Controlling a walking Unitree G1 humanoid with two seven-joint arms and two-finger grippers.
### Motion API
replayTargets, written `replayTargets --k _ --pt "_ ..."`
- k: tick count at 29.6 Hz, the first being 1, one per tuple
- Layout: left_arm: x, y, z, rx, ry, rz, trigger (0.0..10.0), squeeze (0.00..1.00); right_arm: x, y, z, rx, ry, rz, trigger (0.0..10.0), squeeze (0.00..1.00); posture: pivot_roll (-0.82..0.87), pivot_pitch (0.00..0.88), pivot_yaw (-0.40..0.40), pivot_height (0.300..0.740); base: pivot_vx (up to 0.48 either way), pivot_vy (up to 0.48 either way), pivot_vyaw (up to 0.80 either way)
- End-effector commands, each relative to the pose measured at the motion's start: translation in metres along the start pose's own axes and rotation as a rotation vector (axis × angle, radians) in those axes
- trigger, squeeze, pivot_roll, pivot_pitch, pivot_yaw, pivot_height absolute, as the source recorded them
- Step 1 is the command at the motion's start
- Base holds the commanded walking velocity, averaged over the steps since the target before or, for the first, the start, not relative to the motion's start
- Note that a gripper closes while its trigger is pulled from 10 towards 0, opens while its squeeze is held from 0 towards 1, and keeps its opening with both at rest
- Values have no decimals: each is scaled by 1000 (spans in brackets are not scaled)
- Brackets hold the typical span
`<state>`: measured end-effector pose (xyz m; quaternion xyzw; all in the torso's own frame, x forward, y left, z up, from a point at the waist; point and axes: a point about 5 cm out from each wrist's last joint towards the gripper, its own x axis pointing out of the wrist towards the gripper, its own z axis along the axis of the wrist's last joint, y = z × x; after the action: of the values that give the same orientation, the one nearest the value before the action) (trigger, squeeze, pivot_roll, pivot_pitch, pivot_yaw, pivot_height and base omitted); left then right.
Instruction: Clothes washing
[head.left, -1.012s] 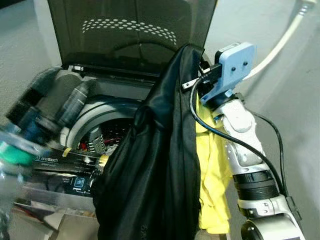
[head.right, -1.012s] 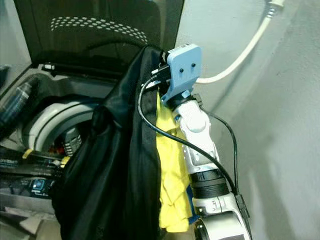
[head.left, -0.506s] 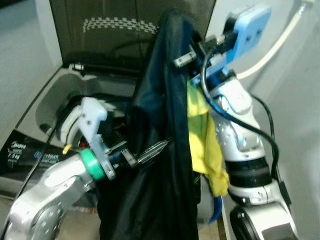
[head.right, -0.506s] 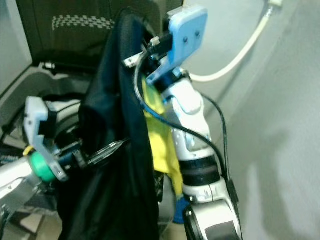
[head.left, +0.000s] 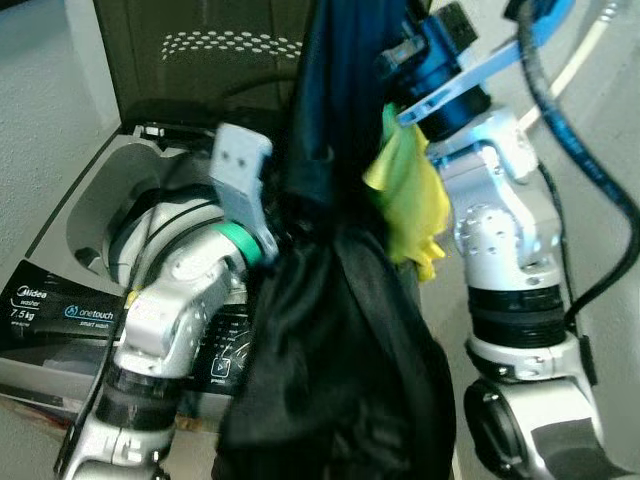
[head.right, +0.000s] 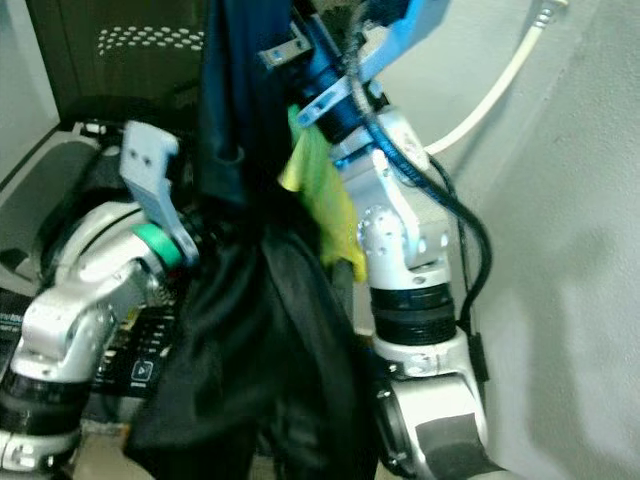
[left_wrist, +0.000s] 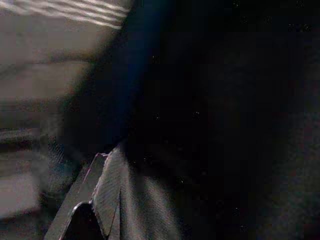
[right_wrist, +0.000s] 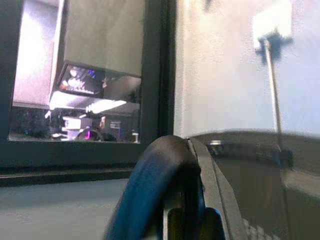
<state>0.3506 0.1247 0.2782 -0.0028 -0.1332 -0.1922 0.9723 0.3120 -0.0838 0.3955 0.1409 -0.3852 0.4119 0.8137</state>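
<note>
The right gripper is holding the long black shiny garment and small yellow cloth high beside the open top-loading washing machine, jaws pinching both; the left gripper is buried in fabric, its jaws impossible to tell, so hanging folds may be snagging and falling outside the drum

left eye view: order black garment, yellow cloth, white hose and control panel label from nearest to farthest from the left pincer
1. Black garment: the left pincer is pressed into it.
2. Yellow cloth: just beyond, on the robot's right.
3. Control panel label and white hose: too close to call.
</note>
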Motion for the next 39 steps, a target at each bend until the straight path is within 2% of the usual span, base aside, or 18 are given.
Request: replayTargets --k 1,2,4,6,8,9,10,11,12,13,14,16,18,20,23,29,30,39 --pt "-6 39 -7 25 31 230 10000 0 1 2 41 -25 -171 34 10000 0 145 0 -12 740 0 0 0" --pt "-6 54 -1 55 15 309 10000 0 -2 -1 44 -19 -173 25 10000 0 145 0 -12 740 0 0 0" --pt "-6 54 -1 55 15 309 10000 0 -2 -1 44 -19 -173 25 10000 0 145 0 -12 740 0 0 0" --pt "-16 90 24 179 -61 510 10000 0 -16 -24 42 -108 -119 -74 10000 0 138 0 -1 740 0 0 0" --pt "-16 90 24 179 -61 510 10000 0 -16 -24 42 -108 -119 -74 10000 0 138 0 -1 740 0 0 0" --pt "-23 102 37 228 -97 577 10000 0 -23 -43 20 -190 -10 -162 10000 0 138 0 1 740 0 0 0" --pt "-27 101 39 253 -75 516 10000 0 -30 -58 -17 -341 178 -219 10000 0 141 0 3 740 0 0 0" --pt "-27 101 39 253 -75 516 10000 0 -30 -58 -17 -341 178 -219 10000 0 141 0 3 740 0 0 0" --pt "-29 88 28 257 -2 379 10000 0 -37 -61 -51 -445 330 -209 10000 0 141 0 3 740 0 0 0" --pt "-29 88 28 257 -2 379 10000 0 -37 -61 -51 -445 330 -209 10000 0 141 0 3 740 0 0 0" --pt "-32 64 12 228 51 197 10000 0 -46 -57 -79 -522 450 -157 10000 0 154 0 0 740 0 0 0" --pt "-32 64 12 228 51 197 10000 0 -46 -57 -79 -522 450 -157 10000 0 154 0 0 740 0 0 0" --pt "-47 17 -15 111 155 -81 10000 0 -63 -40 -118 -570 604 -14 10000 0 158 0 -1 740 0 0 0" --pt "-59 -6 -24 39 188 -191 10000 0 -79 -14 -136 -571 654 124 10000 0 161 0 0 740 0 0 0" --pt "-72 -24 -23 26 184 -343 10000 0 -94 23 -117 -580 602 226 10000 0 162 0 2 740 0 0 0" --pt "-85 -30 -14 45 137 -464 10000 0 -89 23 -112 -553 555 228 10000 0 163 0 5 740 0 0 0" --pt "-89 -30 -7 77 105 -490 10000 0 -88 21 -112 -505 539 219 10000 1000 162 0 9 740 0 0 0" --pt "-100 -33 18 169 -1 -469 10000 0 -83 18 -93 -290 433 150 10000 1000 162 0 9 740 0 0 0"
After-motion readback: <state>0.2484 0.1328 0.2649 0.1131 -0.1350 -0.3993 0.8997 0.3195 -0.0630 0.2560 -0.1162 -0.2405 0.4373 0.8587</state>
